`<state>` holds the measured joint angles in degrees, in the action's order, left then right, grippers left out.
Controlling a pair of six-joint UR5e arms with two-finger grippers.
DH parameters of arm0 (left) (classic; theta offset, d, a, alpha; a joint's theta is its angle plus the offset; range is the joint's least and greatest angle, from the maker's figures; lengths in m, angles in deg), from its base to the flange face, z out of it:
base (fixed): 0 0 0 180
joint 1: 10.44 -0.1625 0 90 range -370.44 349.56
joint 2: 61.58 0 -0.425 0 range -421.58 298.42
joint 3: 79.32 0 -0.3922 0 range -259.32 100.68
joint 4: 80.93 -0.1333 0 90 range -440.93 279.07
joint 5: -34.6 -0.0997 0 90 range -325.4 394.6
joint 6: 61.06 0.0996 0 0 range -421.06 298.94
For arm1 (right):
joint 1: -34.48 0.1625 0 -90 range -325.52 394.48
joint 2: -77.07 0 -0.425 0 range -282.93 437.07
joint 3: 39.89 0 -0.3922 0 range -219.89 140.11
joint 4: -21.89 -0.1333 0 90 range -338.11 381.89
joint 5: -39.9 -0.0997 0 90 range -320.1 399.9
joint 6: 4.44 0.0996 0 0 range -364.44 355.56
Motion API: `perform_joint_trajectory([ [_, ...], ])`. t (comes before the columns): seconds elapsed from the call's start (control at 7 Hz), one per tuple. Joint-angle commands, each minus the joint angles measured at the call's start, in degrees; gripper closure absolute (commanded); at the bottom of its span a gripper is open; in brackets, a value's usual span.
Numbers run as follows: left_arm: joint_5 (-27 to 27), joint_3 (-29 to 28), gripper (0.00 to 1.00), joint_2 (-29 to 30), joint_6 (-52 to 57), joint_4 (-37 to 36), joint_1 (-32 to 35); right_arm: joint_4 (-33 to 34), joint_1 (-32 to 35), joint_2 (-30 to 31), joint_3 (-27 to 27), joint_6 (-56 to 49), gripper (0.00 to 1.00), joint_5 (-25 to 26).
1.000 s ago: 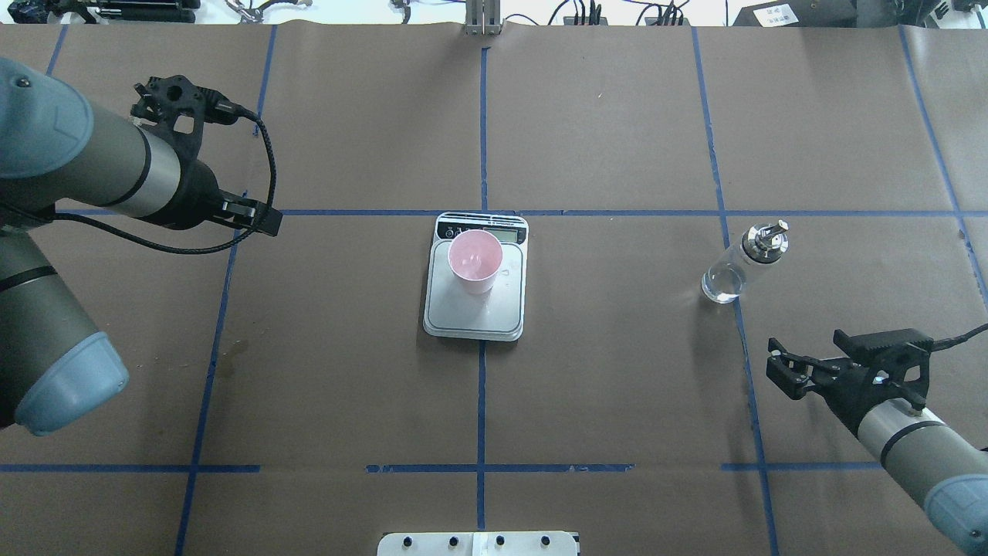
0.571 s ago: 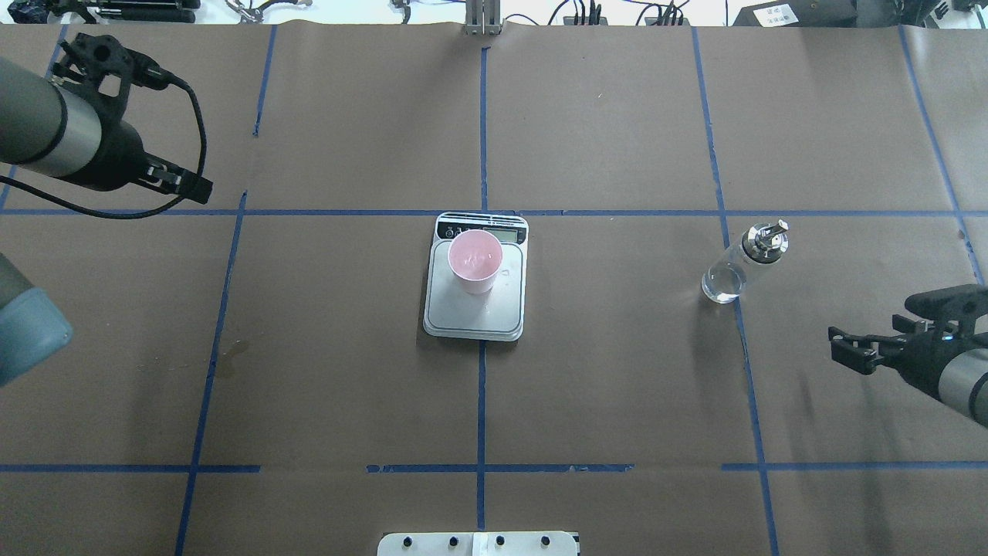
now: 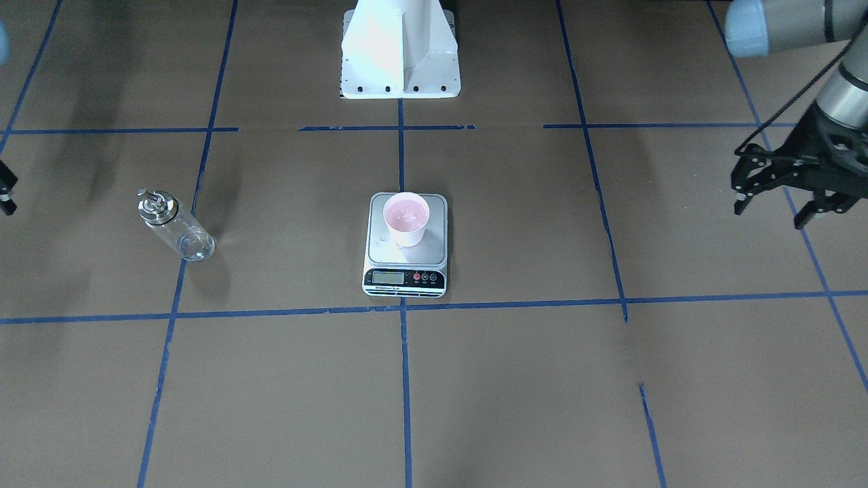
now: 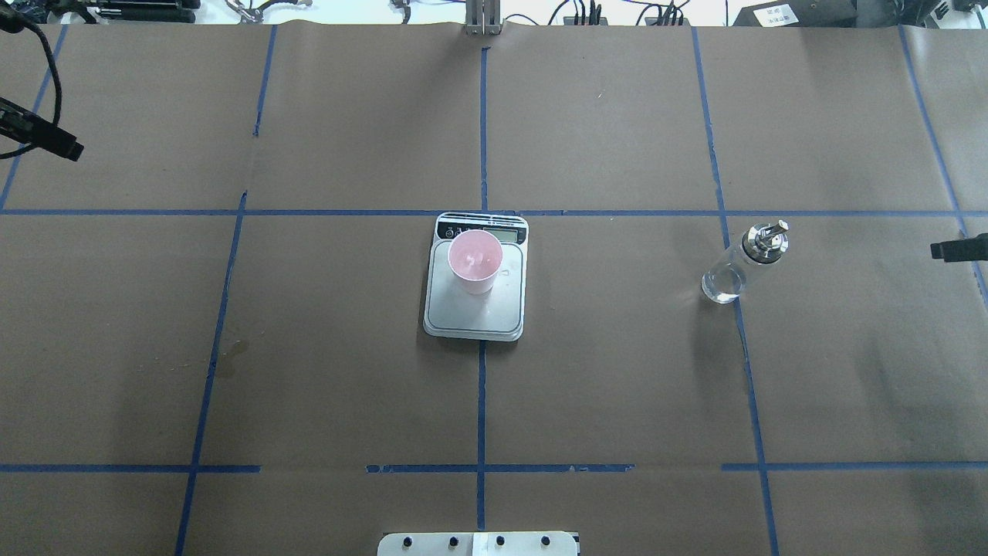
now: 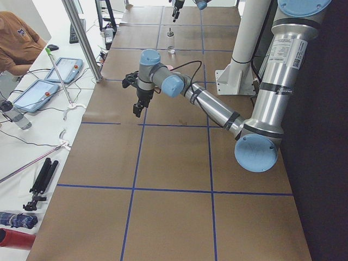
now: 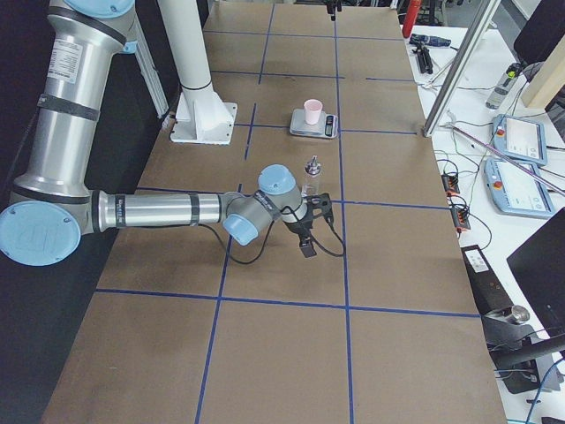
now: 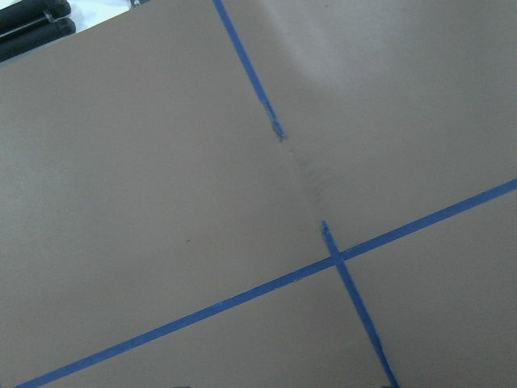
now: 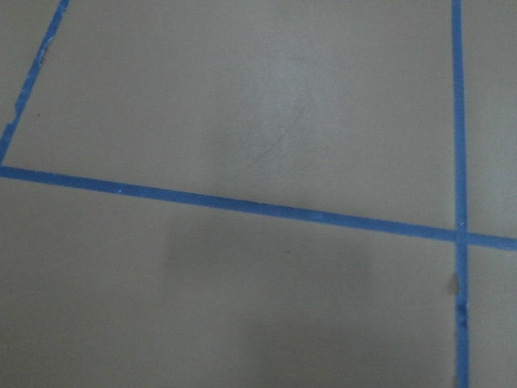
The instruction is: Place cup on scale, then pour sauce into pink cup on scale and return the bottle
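Frontally, the cup (image 3: 405, 218) is shown on the scale (image 3: 434, 256), the bottle (image 3: 175, 227) upright on the table (image 3: 542, 379) well apart, the left end effector (image 3: 770, 215) spread. Overhead, both arms are seen newly withdrawn, so completion is inferred; the state of the right end effector (image 4: 957, 249) cannot be told.

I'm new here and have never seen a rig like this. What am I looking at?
Two robot arms work at a table covered in brown paper with blue tape lines. Two pictures look down on it, from behind the robot and from across it; two look along it from each end; two come from wrist cameras and show only paper and tape. A pink cup stands on a kitchen scale in the middle. A glass bottle stands alone towards the robot's right. The left gripper hangs open and empty; the right gripper holds nothing either.
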<state>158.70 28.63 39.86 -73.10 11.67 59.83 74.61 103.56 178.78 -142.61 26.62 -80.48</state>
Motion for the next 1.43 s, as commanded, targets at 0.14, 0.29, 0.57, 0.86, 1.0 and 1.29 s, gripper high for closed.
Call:
perform_joint_trajectory([
  [0.14, 11.39, -13.42, 0.16, -0.11, 12.46, -0.67, 12.51, 40.07, 12.99, -14.93, 0.94, -33.35, 0.00, -5.48],
  [0.29, 12.47, -15.29, 0.16, -0.11, 12.65, -0.67, 13.05, 43.83, 14.93, -13.92, 1.20, -38.57, 0.00, -5.21],
  [0.57, 12.13, -22.20, 0.00, 0.15, 26.37, -0.41, 17.96, 43.61, 18.97, -12.42, 5.49, -39.76, 0.00, -13.25],
  [0.86, 5.65, -22.69, 0.00, -0.81, 26.02, -0.75, 17.98, 43.43, 20.48, -11.80, 7.53, -39.77, 0.00, -16.90],
  [1.0, 7.28, -22.00, 0.00, -1.60, 19.49, -0.15, 17.89, 43.52, 20.22, -11.98, 7.62, -39.16, 0.00, -14.55],
  [1.29, 9.50, -21.64, 0.00, -1.69, 17.23, -0.05, 17.45, 43.43, 15.86, -12.76, 7.88, -35.40, 0.00, -14.26],
])
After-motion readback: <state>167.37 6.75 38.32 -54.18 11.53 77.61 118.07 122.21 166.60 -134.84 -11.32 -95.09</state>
